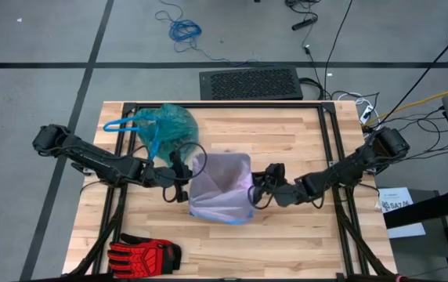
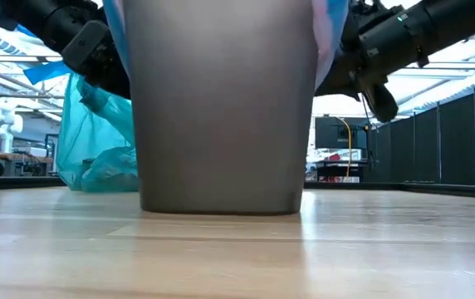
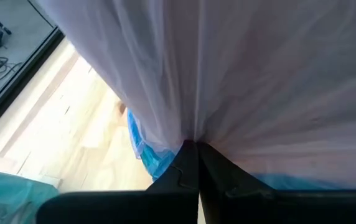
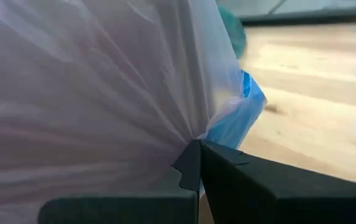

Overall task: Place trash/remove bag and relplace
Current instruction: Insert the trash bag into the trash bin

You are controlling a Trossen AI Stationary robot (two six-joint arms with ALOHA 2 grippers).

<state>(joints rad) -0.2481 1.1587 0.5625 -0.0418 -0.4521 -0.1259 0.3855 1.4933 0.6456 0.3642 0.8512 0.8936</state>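
Wooden table (image 1: 287, 141): bin (image 2: 221, 108), teal bag (image 1: 168, 124), glove (image 1: 142, 253)

Premises are presenting as a robotics lab or test workshop. A butcher-block table (image 1: 287, 141) is sitting on grey floor, with loose cables (image 1: 181, 30) trailing beyond the grippers' far side. Behind the right gripper (image 2: 379, 100), dark partition panels (image 2: 453, 137) are standing; a white robot arm (image 2: 1, 116), apparently, is showing behind the left.
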